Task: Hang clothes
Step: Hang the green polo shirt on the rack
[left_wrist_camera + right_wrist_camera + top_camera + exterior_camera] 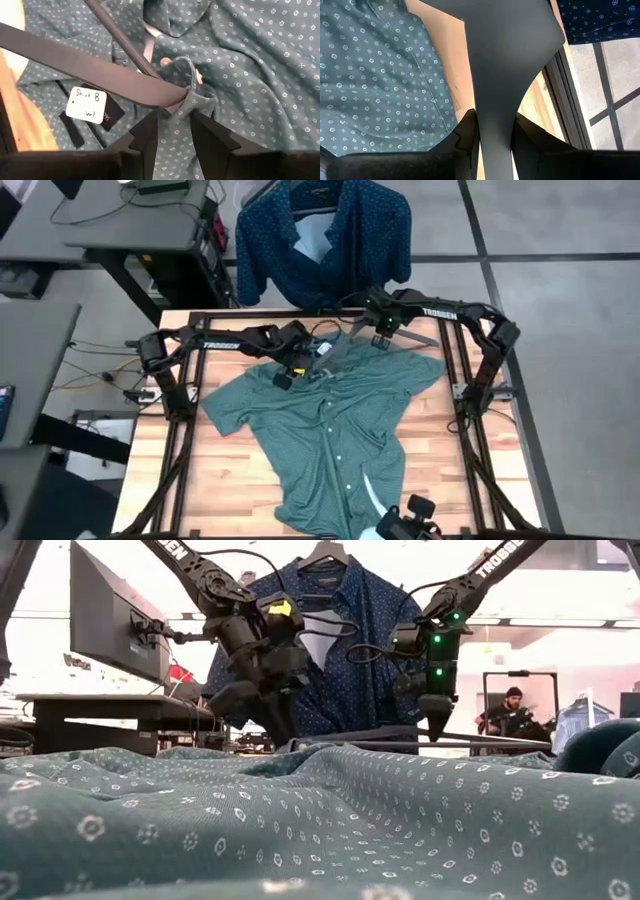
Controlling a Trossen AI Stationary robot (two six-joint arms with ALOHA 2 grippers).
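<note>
The teal-green shirt (330, 425) lies spread front-up on the wooden table, collar toward the far edge. A dark hanger (415, 337) lies across its collar end, one arm (95, 67) running into the neck opening. My left gripper (286, 375) is at the collar's left side, shut on shirt cloth. My right gripper (377, 332) is at the collar's right side, shut on the hanger. The navy dotted shirt (325, 235) hangs from a hanger beyond the table's far edge. A white tag (86, 104) lies on the teal shirt. My left gripper (175, 117) pinches a bunched fold of the teal shirt (189, 97) between its two fingers, right where the hanger's arm tip goes under the cloth. The fold is raised a little; the shirt's remaining cloth lies on the table. How many layers, I cannot tell. My right gripper (495, 122) pinches the flat dark body of the hanger (497, 85) between its two fingers, which come at it from above, pointing down. The hanger widens beyond the fingertips and is held low over the table's far right part.
Black frame rails (470, 420) run along the table's left and right sides. Desks with a monitor (105, 615) stand beyond the far left. A person (510, 710) sits in the room behind. A dark device (410, 520) sits at the near edge.
</note>
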